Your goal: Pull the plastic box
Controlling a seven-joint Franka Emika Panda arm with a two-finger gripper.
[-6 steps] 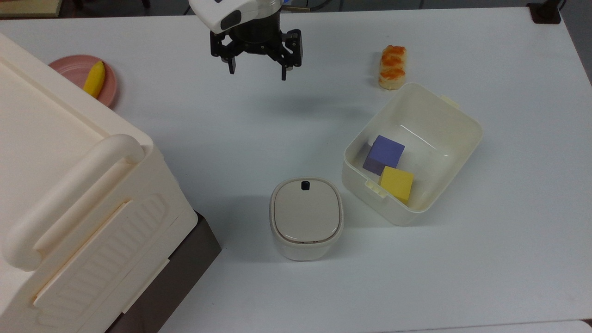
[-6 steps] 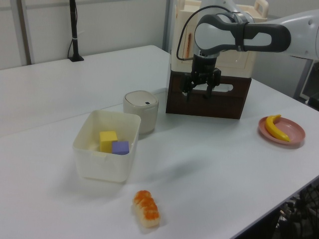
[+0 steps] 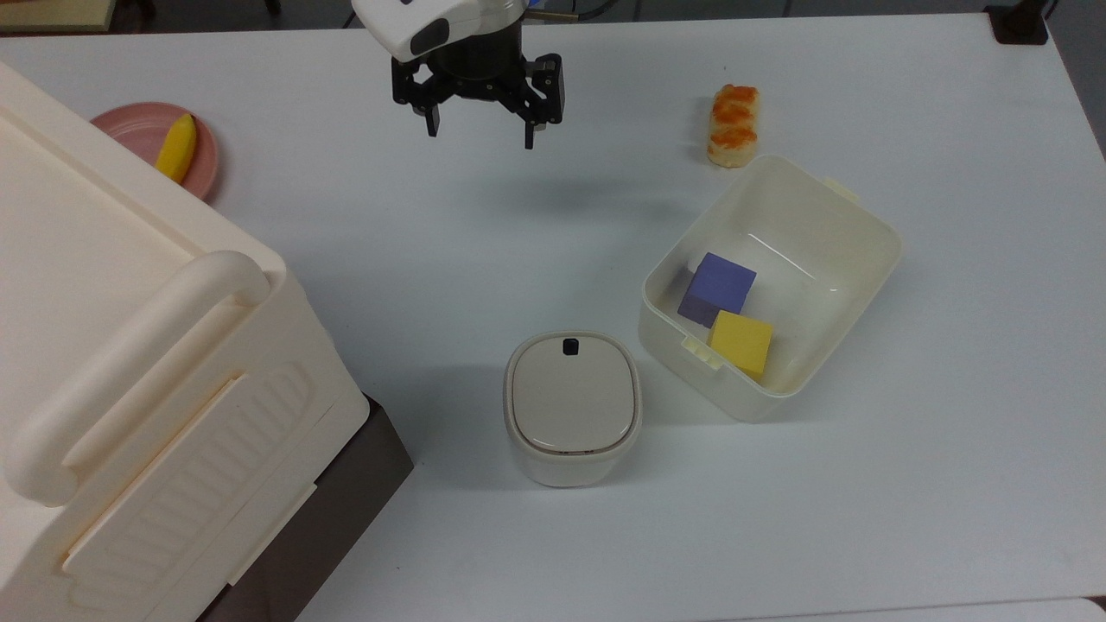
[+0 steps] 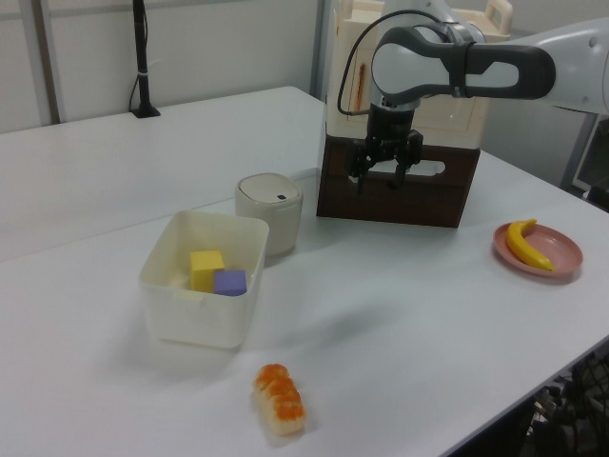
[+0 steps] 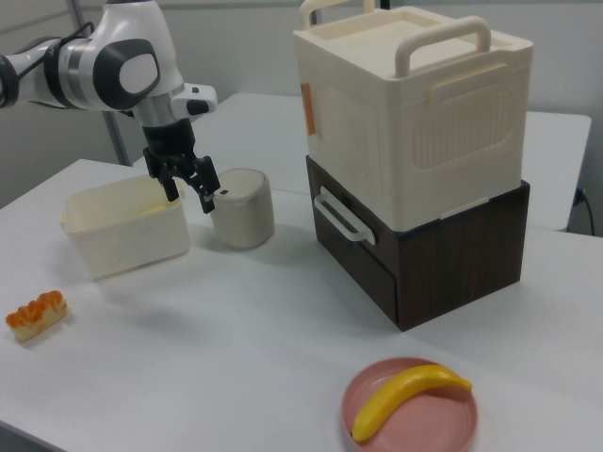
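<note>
**Gripper not shifted, box not yet approached**

No shift of the gripper [image 3: 479, 130] is seen against half a second ago; nothing else on the desk is moved. The fingers [image 3: 530, 130] are spread wide and nothing is held. The plastic box [image 3: 842, 225] is found at the top view's right, well apart from the gripper, with a purple block [image 3: 724, 282] and a yellow block [image 3: 743, 342] inside. The pull is judged not yet begun; a reach to the box rim is judged to be needed first.

The white desk [image 3: 346, 259] is also occupied by a lidded canister [image 3: 572, 406] just beside the box, a sushi piece [image 3: 733, 123] near its far rim, a banana [image 3: 176, 147] on a pink plate [image 3: 130, 125], and a big cream bin [image 5: 415, 113] stacked on a dark wooden drawer unit [image 5: 452, 254]. A pale wall and a black stand [image 4: 143, 57] are seen behind in the left view.
</note>
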